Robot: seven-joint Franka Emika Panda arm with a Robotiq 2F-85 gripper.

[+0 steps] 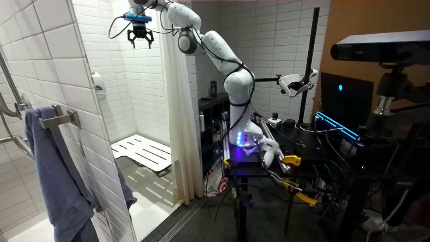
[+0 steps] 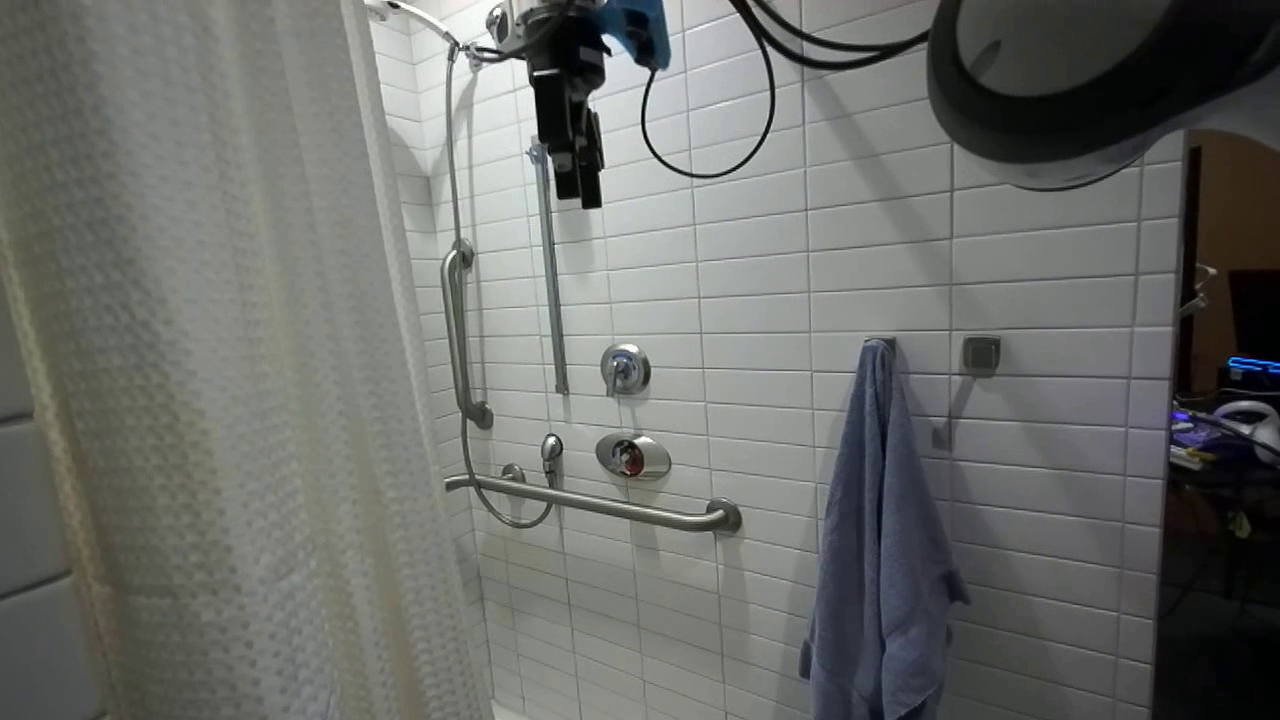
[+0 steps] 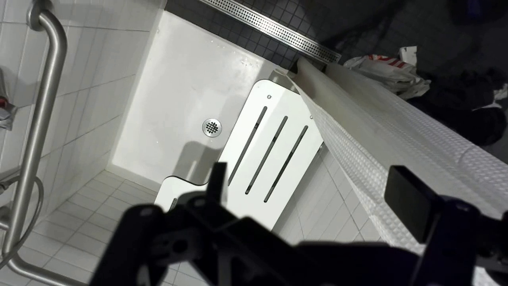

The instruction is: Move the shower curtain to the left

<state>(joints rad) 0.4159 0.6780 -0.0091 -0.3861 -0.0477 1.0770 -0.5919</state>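
Observation:
The shower curtain is a tall white pleated sheet with a dimpled texture. It hangs bunched between the shower and the robot base in an exterior view. It fills the left side in an exterior view, and in the wrist view it runs down the right side. Its top end is out of view. My gripper is high up, pointing down, open and empty, in both exterior views. A gap shows between it and the curtain there. In the wrist view the curtain's edge passes behind the right finger.
A white slatted shower seat folds out from the wall. A steel grab bar and a shower hose are on the tiled wall. A blue-grey towel hangs on the partition. A shelf stands behind the curtain.

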